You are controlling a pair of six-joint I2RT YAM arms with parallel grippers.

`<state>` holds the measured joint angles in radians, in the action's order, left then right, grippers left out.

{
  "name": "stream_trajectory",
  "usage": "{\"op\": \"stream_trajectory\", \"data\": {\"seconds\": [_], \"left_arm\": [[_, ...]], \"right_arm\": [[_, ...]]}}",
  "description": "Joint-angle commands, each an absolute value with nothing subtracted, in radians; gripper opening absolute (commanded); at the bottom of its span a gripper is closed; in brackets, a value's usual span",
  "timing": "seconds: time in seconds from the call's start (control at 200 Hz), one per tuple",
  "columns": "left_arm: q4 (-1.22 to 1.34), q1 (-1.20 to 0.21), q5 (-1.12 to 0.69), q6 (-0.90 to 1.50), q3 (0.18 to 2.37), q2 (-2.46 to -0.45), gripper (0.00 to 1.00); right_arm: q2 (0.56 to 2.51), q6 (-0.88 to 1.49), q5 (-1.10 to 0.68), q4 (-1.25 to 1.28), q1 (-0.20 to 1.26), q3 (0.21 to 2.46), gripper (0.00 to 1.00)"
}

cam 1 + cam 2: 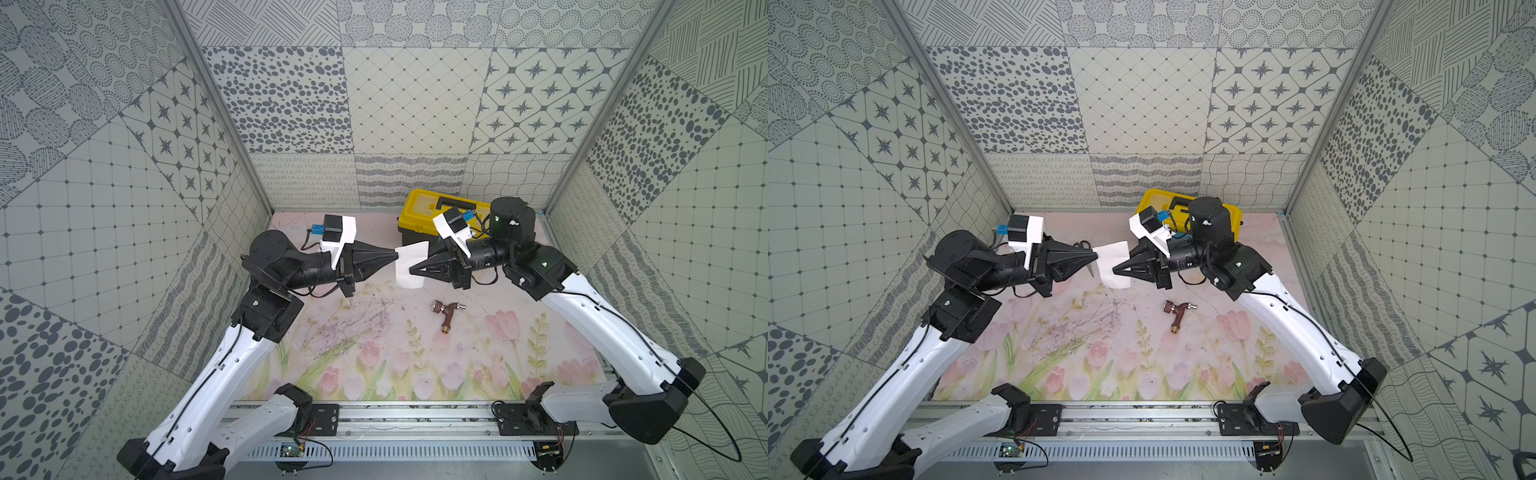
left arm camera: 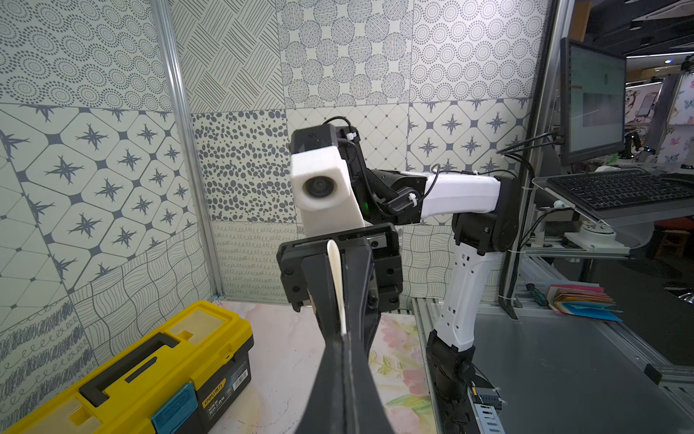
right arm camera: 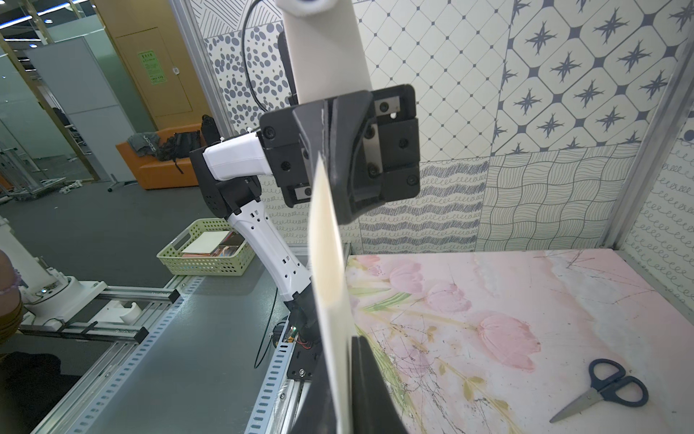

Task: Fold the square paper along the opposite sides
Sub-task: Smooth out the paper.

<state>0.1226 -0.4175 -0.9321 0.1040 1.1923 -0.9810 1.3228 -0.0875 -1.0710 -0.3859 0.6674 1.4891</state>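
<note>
two grippers pinch the square paper mid-air over the mat, near the yellow toolbox: left gripper clamped on one edge, right gripper nipping the opposite. looks like mid-fold; next prob. needs edges matched, then crease pressed.

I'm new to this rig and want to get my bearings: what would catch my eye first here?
The square paper hangs in mid-air above the floral mat, pinched from opposite sides by the left gripper and right gripper, jaws almost tip to tip. A yellow toolbox stands by the back wall behind the right arm, and a brown tap lies on the mat nearer the front.
</note>
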Motion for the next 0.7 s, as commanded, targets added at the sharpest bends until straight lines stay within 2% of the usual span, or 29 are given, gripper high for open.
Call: {"op": "stream_trajectory", "data": {"seconds": [0.0,0.105,0.145,0.17,0.27,0.335,0.36,0.48,0.695], "left_arm": [[0.185,-0.417,-0.929,0.106,1.186,-0.977,0.10],[0.185,-0.417,-0.916,0.099,1.183,-0.975,0.36],[0.183,-0.417,-0.907,0.094,1.181,-0.972,0.52],[0.181,-0.416,-0.900,0.092,1.181,-0.971,0.59],[0.163,-0.415,-0.860,0.071,1.185,-0.967,0.79],[0.126,-0.416,-0.841,0.044,1.193,-0.958,0.85],[0.110,-0.416,-0.838,0.033,1.195,-0.954,0.91],[0.084,-0.416,-0.861,0.011,1.168,-0.922,0.96],[0.070,-0.415,-0.930,-0.023,1.121,-0.883,0.96]], "right_arm": [[1.308,-0.100,-1.060,-0.367,0.672,1.496,0.12],[1.304,-0.102,-1.066,-0.367,0.672,1.493,0.12],[1.303,-0.102,-1.069,-0.368,0.672,1.492,0.12],[1.302,-0.101,-1.072,-0.367,0.672,1.491,0.12],[1.294,-0.105,-1.080,-0.367,0.672,1.488,0.13],[1.286,-0.109,-1.081,-0.367,0.673,1.486,0.14],[1.284,-0.110,-1.081,-0.367,0.672,1.485,0.15],[1.273,-0.116,-1.096,-0.368,0.671,1.488,0.18],[1.264,-0.117,-1.159,-0.370,0.666,1.486,0.19]]}}
